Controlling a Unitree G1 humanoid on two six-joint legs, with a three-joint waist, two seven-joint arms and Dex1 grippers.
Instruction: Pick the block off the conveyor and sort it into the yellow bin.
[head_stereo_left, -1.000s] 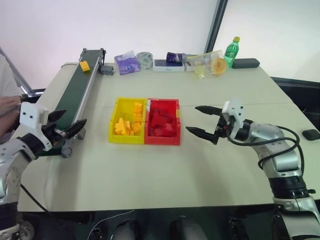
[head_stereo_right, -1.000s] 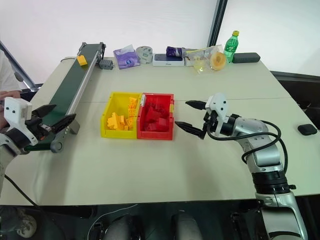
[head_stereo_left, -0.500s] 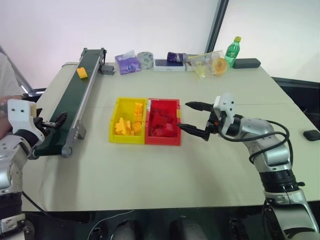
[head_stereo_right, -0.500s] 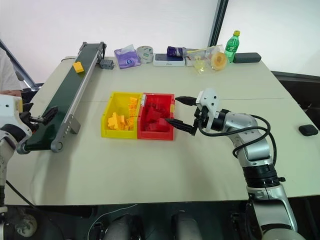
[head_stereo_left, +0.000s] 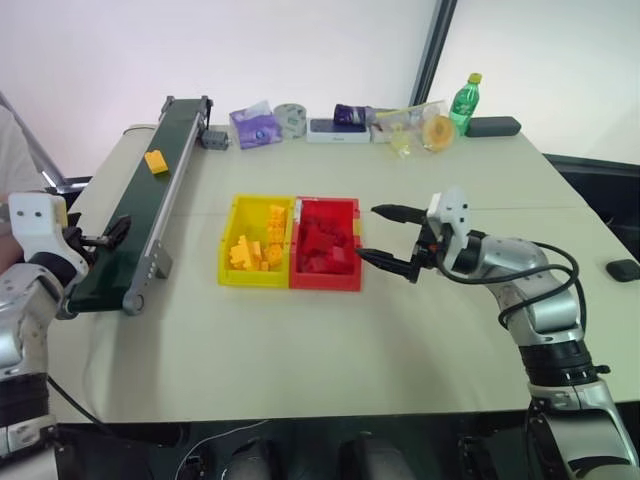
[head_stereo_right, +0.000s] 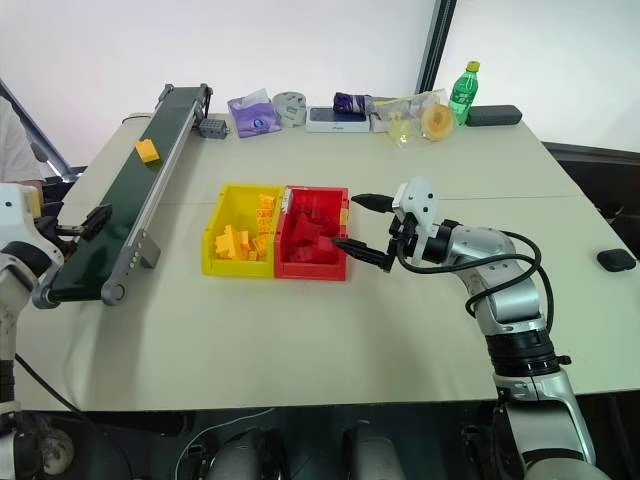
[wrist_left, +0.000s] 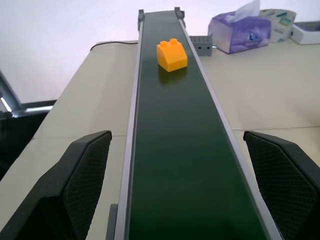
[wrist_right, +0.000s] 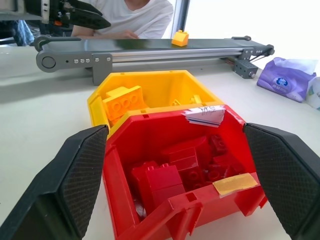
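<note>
txt: none legible | red bin (wrist_right: 170, 165) paper label: scrawl, unreadable

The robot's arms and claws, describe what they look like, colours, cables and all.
Both arms are silver-grey metal segments with black joints. A black cable loops along the right forearm. Each wrist carries a white block housing. The right claw and left claw each have two black tapering fingers with cross-hatched inner pads.

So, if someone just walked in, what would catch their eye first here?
Probably the yellow bin and red bin side by side mid-table, full of matching bricks. Next, the lone orange block riding the conveyor along the table's left edge, with the open left pincer waiting at the belt's near end.
</note>
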